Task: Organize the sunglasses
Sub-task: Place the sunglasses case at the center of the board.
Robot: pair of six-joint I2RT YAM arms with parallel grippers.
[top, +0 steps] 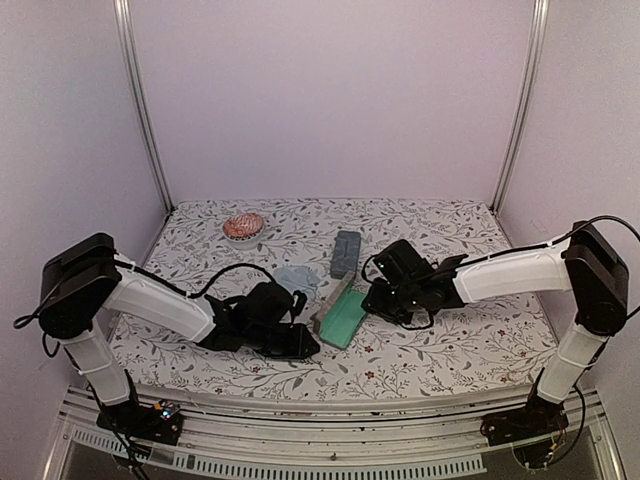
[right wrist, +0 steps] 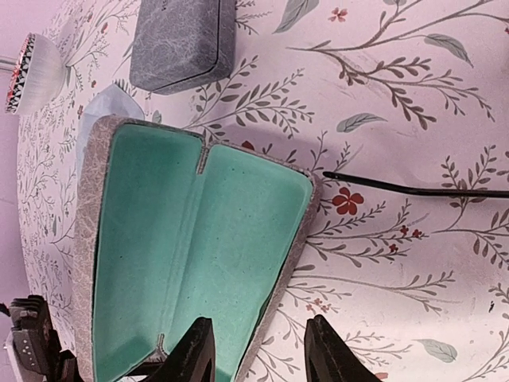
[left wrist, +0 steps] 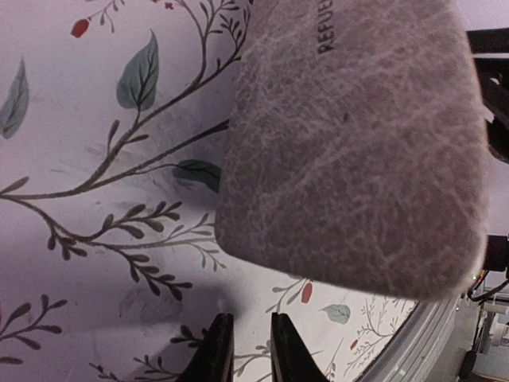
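Left gripper [left wrist: 242, 350] jaws nearly together, gripping nothing, beside an open tan-grey case [right wrist: 199, 255] whose rim sits between the part-open right gripper [right wrist: 258, 354] fingers

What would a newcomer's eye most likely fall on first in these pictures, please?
Probably the open case with its bright mint-green lining, lying at the middle of the floral table between the two arms, the right gripper straddling its near rim. Next, the closed blue-grey case just behind it and the small pink bowl at the far left. A thin black sunglasses arm reaches in beside the open case in the right wrist view.
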